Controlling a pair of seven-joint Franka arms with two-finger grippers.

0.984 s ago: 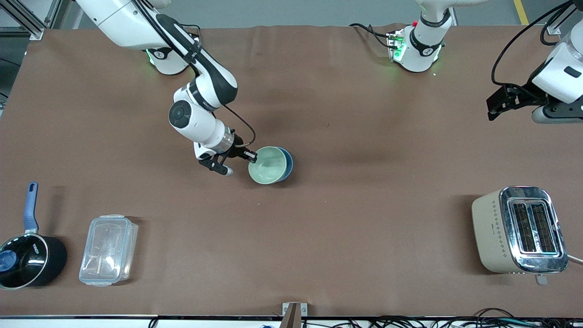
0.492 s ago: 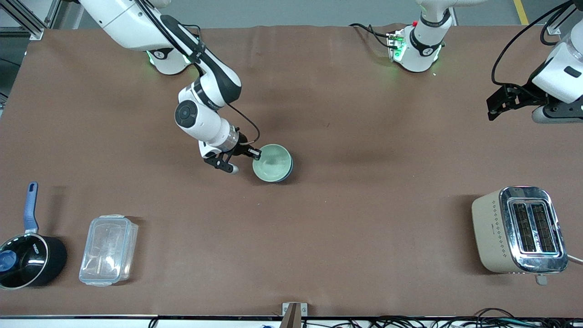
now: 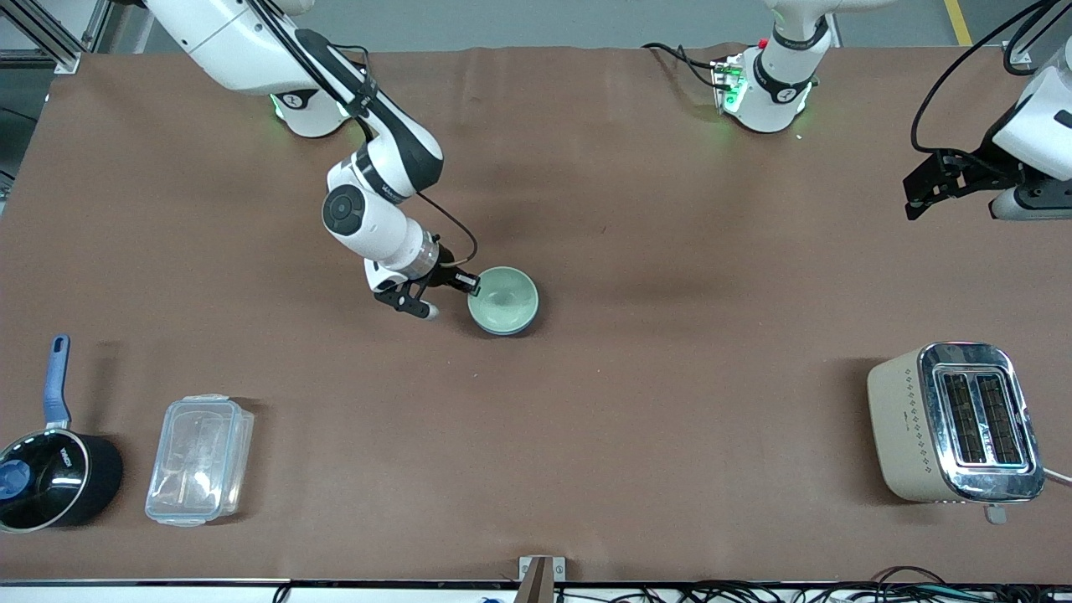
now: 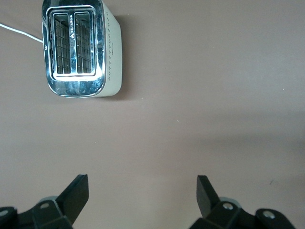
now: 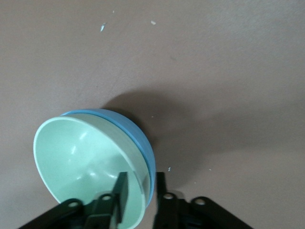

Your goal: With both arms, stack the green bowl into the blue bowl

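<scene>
I open the right gripper (image 5: pixel 140 193) to release the green bowl (image 3: pixel 501 299) rim, seated in the blue bowl (image 5: pixel 136 131); left gripper (image 4: pixel 143 193) waits wide over bare table

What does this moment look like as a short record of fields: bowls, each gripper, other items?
bowls: pale mint-green bowl nested in light-blue bowl, mid-table
right gripper: fingers opening to release the bowls' rims, one finger inside, one outside
left gripper: open, waiting over bare table at the left arm's end
other items: cream two-slot toaster; clear plastic lidded box; black saucepan with blue handle
</scene>
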